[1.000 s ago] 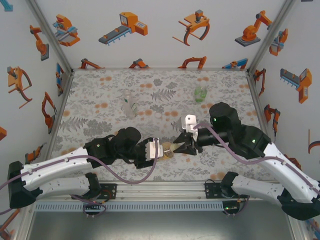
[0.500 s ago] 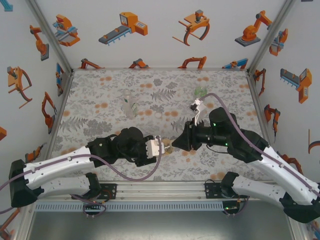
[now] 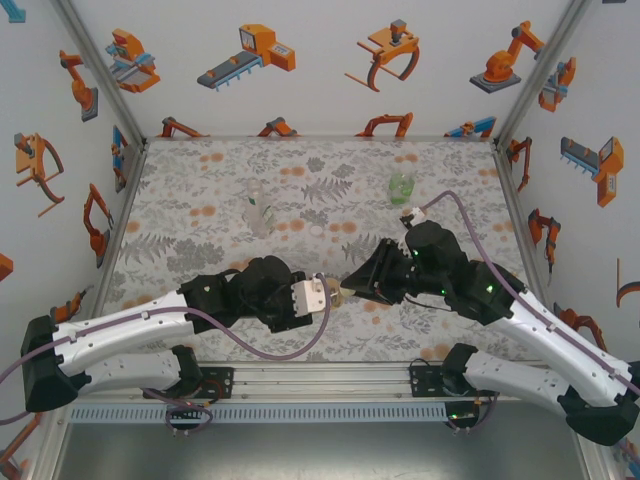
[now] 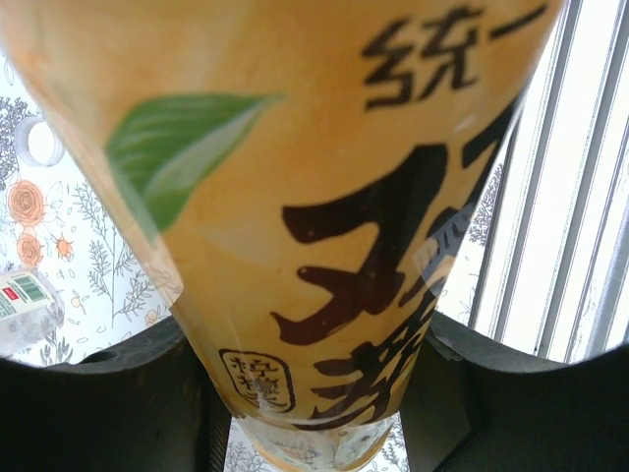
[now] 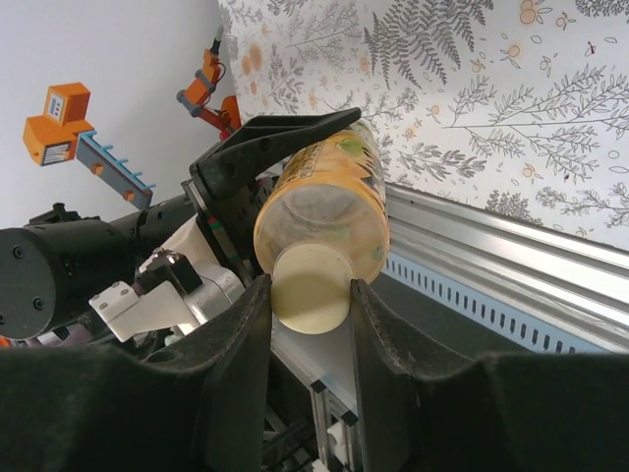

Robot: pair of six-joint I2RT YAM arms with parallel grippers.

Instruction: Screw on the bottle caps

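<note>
My left gripper (image 3: 327,294) is shut on the amber bottle (image 4: 295,197) with the yellow-orange label, holding it sideways above the table's near edge. The bottle's mouth points at my right gripper (image 5: 310,287), which is shut on the pale yellow cap (image 5: 313,295). That cap sits against the bottle's neck (image 5: 324,211). The clear bottle (image 3: 258,212) stands at the centre left of the table. The green bottle (image 3: 402,187) stands at the back right. A white cap (image 4: 39,141) lies on the table.
The patterned table mat (image 3: 220,190) stretches behind both arms. A metal rail (image 5: 511,265) runs along the near edge under the held bottle. Walls with robot stickers close in the left, back and right sides.
My right wrist has rotated about the cap, its white camera mount swinging from the left up to the far side. The left gripper and bottle have stayed almost still.
</note>
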